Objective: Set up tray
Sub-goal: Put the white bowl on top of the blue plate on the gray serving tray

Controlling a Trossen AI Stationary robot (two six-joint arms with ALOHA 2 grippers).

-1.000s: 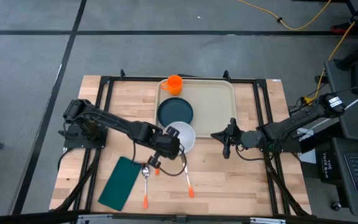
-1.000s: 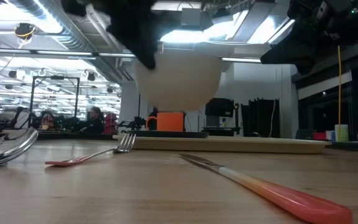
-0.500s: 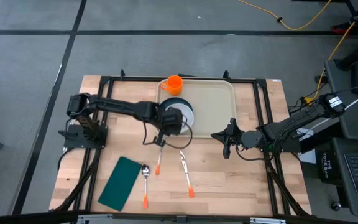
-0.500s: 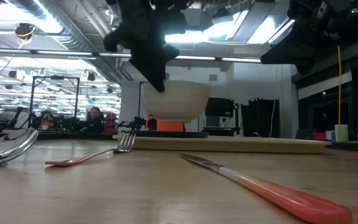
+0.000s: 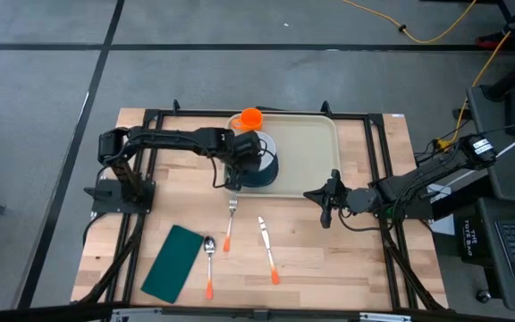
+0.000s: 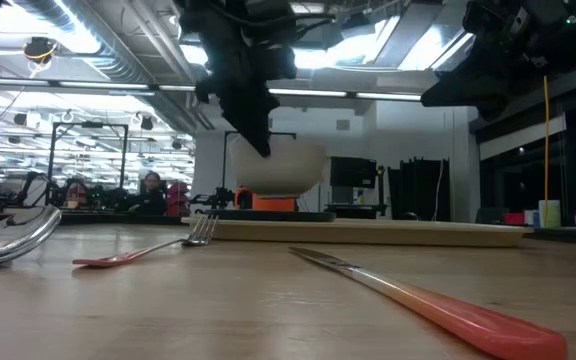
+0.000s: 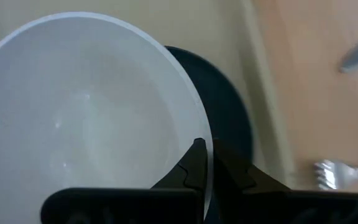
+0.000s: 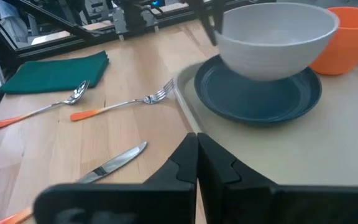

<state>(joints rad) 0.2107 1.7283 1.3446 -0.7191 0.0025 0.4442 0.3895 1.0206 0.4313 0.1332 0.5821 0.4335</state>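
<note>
The left end effector (image 5: 238,168) pinches the white bowl (image 8: 275,38) by its rim above the teal plate (image 8: 260,94), at the tray's (image 5: 307,148) nine o'clock. Right end effector (image 5: 326,199) narrow, idle. The tray looks stiff, light and slippery; grasp its raised rim.

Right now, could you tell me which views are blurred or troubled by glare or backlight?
Low view: bright ceiling lights behind leave the left arm a dark silhouette; the knife up close is soft. Left wrist view: the fork is blurred, the white bowl fills the left half of the frame. Right wrist view: fairly even light, the plate clear.
</note>
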